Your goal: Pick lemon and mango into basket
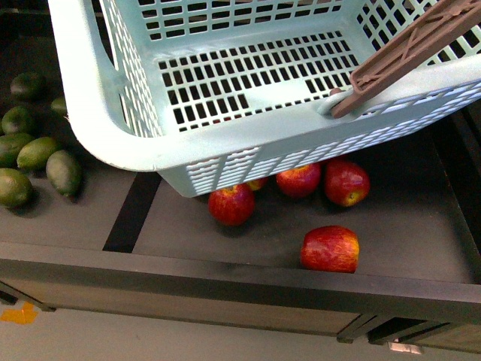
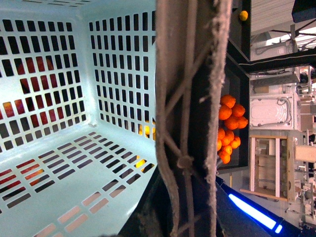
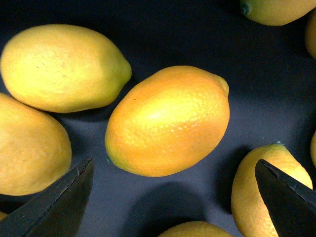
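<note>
- Several small bright yellow lemons lie on a dark surface in the right wrist view. The one in the middle, the lemon (image 3: 168, 121), is deeper yellow-orange with a pebbled skin and touches none of its neighbours.
- Two black fingertips (image 3: 59, 202) of the right gripper (image 3: 173, 207) are spread wide apart, one to each side of the lemon. They are near it but hold nothing.
- One light blue-green plastic basket (image 1: 135, 143) with slotted sides and floor hangs tilted above the dark shelf (image 1: 225, 248) in the front view, and its inside looks bare.
- Its brown swing handle (image 2: 192, 98) runs close across the left wrist view. Dark parts of the left gripper (image 2: 183, 219) show beside it, but I cannot tell how the jaws stand.
- Five round red apples (image 1: 330, 248) sit on the shelf, four of them partly under the basket.
- Green limes (image 1: 37, 153) lie on the left part of the shelf.
- Round oranges (image 2: 229, 126) are heaped beyond the basket in the left wrist view.
</note>
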